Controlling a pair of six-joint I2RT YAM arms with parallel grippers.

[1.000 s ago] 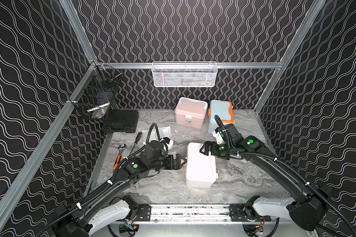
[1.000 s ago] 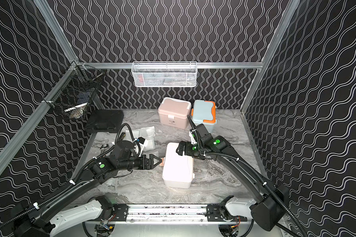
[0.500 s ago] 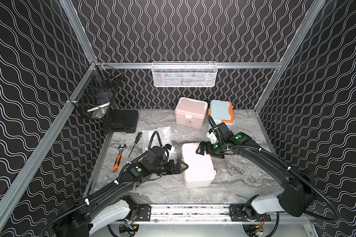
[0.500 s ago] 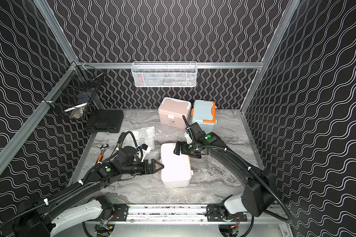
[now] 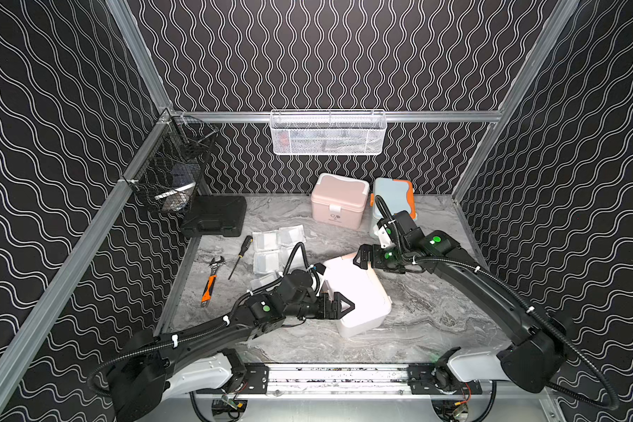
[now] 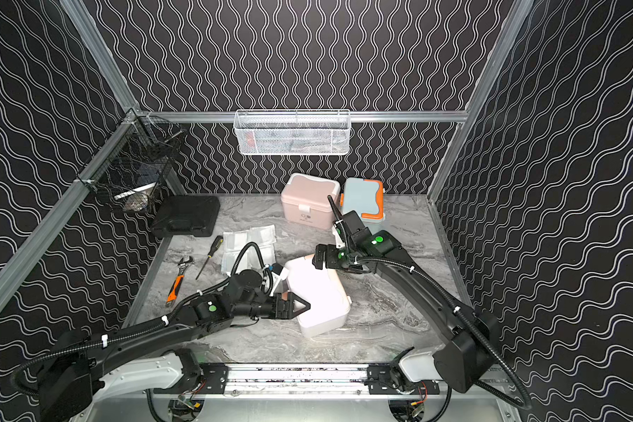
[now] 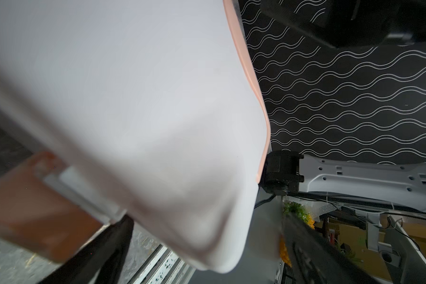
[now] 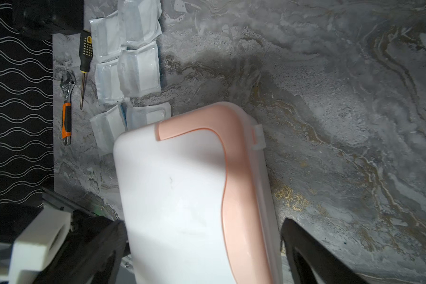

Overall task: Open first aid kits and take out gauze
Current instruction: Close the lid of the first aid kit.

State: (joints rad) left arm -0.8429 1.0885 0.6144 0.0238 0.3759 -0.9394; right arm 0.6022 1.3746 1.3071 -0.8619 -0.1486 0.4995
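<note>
1. my left gripper (image 5: 344, 306) reaches in from the near left to the white kit (image 5: 359, 288), which sits mid table (image 5: 435, 310). in both top views 1 black finger lies over the kit's near-left edge.
2. from my left wrist the kit (image 7: 133, 98) fills most of the view. my jaws are spread wide with its corner between them, and a blurred peach latch shows beside 1 finger. i cannot tell whether either finger presses on it.
3. my right gripper (image 5: 360, 255) is at the kit's far end.
4. from my right wrist those jaws also stand wide apart, with the kit's (image 8: 177, 196) end between them. 1 finger shows over its white side, and the other shows beside its peach rim.
5. the kit is skewed to the table's edges. its lid is down and its peach handle lies flat on top.
6. the gauze (image 5: 275, 244) lies flat on the table, left of the kit's far end. from my right wrist i count 6 packets (image 8: 138, 68), some overlapping, and the nearest 2 meet the kit's corner.
7. the pink kit (image 5: 338, 201) and blue kit (image 5: 393, 193) stand side by side at the back wall. the pink one's lid is on, and the blue one is partly behind my right arm.
8. a screwdriver (image 5: 240, 255) and a wrench (image 5: 211, 279) lie left of the gauze. a black case (image 5: 214, 215) sits in the back left corner.
</note>
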